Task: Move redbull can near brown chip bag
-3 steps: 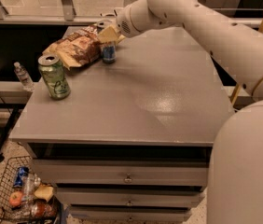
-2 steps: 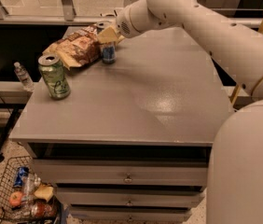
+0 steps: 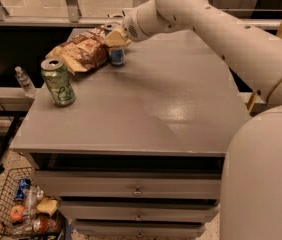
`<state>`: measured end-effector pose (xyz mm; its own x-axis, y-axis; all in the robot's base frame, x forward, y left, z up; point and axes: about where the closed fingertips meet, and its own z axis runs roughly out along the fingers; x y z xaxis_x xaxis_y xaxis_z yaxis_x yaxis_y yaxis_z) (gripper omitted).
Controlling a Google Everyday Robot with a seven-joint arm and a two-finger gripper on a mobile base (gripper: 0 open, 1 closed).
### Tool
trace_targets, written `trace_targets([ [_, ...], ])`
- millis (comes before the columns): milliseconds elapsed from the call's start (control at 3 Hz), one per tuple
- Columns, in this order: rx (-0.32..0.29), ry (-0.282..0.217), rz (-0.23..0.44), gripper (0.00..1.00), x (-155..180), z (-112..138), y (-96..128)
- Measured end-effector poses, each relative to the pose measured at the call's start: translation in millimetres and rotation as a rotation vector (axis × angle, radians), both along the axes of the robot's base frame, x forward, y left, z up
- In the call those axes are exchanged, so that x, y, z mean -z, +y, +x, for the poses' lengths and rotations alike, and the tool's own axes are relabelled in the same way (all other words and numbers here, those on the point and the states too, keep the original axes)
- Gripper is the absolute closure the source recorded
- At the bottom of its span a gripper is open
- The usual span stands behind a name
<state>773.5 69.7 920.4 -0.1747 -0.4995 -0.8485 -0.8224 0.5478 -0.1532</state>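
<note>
Your gripper [image 3: 115, 39] is around the redbull can [image 3: 116, 57] — cannot tell its grip; the can stands just beside the brown chip bag [image 3: 83, 51]; placing step — release, back away to the right.

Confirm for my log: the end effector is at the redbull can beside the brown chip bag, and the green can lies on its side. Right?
No: the green can stands upright, per the camera view. The end effector is at the redbull can beside the brown chip bag.
</note>
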Motion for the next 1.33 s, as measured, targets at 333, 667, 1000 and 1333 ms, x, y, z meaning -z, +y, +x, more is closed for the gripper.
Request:
trace_targets([
  [333,-0.003,0.003,0.000,0.00,1.9,-0.2,2.4],
  [667,-0.003,0.003,0.000,0.00,1.9,-0.2,2.4],
  [1000,0.030,-0.008,-0.022,0.00,-4.0,-7.7,-17.7],
  [1333,0.108,-0.024,-0.049,0.00,-16.8,-25.3,-54.5],
])
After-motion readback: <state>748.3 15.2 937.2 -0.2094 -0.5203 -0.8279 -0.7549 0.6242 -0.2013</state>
